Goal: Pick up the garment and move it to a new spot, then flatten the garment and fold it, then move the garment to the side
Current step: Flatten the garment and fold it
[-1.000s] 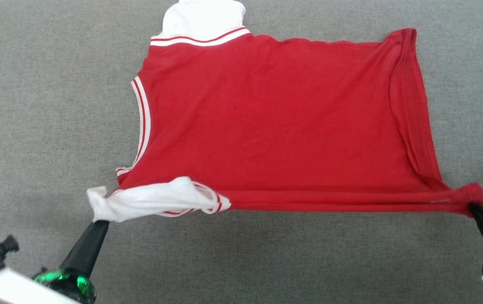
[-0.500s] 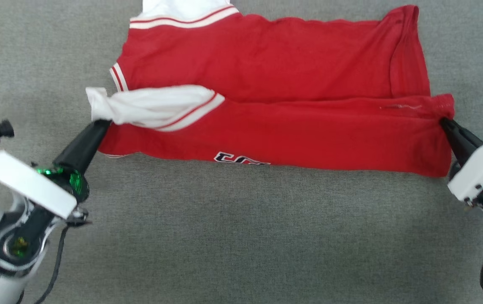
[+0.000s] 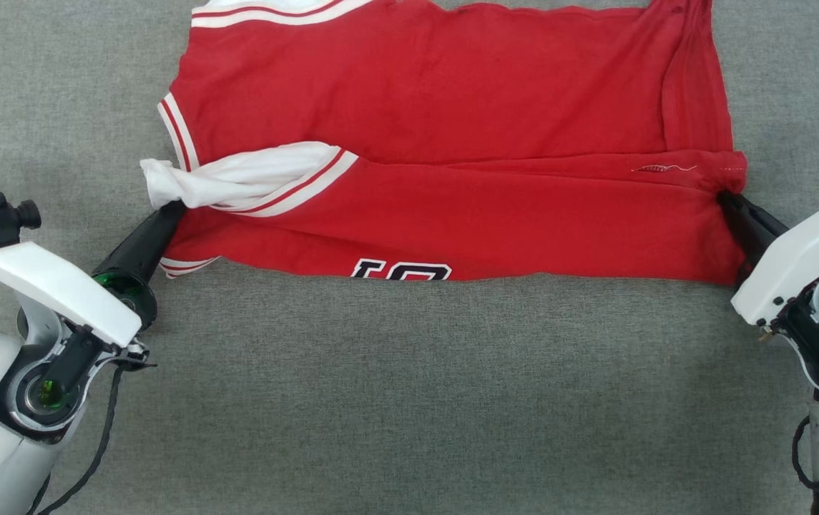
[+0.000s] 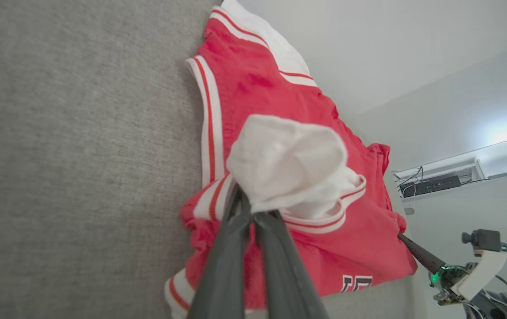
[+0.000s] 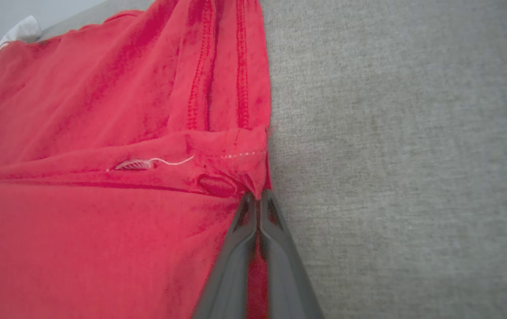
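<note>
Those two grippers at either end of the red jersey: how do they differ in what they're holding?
The left gripper pinches the bunched white sleeve; the right gripper pinches a flat red hem corner. In the wrist views, the left gripper's cloth balloons well past its tips, while the right gripper's barely pokes out. Both are shut on the garment, at opposite ends of its folded-over flap.

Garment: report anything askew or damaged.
On the garment, the white sleeve is twisted into a wad at the left tool rather than flat, and a loose white thread strays near the right tool.
</note>
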Motion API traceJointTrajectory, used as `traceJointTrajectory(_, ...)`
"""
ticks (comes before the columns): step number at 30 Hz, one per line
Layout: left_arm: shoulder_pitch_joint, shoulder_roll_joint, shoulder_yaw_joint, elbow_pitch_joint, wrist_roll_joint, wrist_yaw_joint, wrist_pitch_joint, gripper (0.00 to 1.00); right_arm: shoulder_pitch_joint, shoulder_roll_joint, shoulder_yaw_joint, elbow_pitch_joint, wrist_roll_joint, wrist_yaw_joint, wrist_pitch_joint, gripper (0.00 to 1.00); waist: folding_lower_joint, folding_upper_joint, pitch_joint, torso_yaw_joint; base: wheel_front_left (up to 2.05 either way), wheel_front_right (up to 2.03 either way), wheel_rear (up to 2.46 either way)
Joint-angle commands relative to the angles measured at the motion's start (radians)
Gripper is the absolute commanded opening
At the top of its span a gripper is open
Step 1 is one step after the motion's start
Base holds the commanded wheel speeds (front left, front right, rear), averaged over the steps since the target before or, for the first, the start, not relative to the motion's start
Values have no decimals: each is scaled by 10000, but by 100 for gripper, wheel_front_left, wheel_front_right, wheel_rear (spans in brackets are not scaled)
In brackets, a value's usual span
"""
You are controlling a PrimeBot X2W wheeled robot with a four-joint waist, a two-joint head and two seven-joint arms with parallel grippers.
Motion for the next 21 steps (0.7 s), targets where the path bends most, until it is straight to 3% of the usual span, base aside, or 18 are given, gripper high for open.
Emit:
traceJointTrajectory(1,-195,68,-141,139,286,23,-150,21,-2,-24,128,226,-11,-4,-59,0,0,-1,-31,-10,0,0,0)
traceJointTrajectory(2,-244,104,-257,187,364,23,-229,57,-8,-66,203,236,-32,-4,-135,0,0,-1,-63,-6,0,0,0)
traceJointTrajectory(3,-308,149,-367,231,472,23,-321,100,-5,-100,243,238,-63,-4,-225,46,0,-1,-102,3,0,0,0)
traceJointTrajectory(4,-384,263,-513,255,695,23,-410,100,3,-137,279,242,-93,-4,-300,100,0,-1,-146,10,0,0,0)
traceJointTrajectory(9,-849,1118,-1671,202,2066,23,-1096,100,201,-399,483,-14,-279,-4,-702,100,0,-1,-484,103,0,0,0)
traceJointTrajectory(14,-1325,1903,-2428,-266,2425,23,-1363,100,422,-458,365,-485,-189,-4,-929,100,0,-1,-721,150,0,0,0)
traceJointTrajectory(18,-1799,2692,-3230,-904,2505,23,-777,100,673,-477,214,-927,-219,-4,-960,100,0,-1,-893,168,0,0,0)
traceJointTrajectory(21,-2071,3161,-3935,-1214,2355,23,257,100,837,-438,155,-1176,-253,-4,-910,100,0,-1,-963,106,0,0,0)
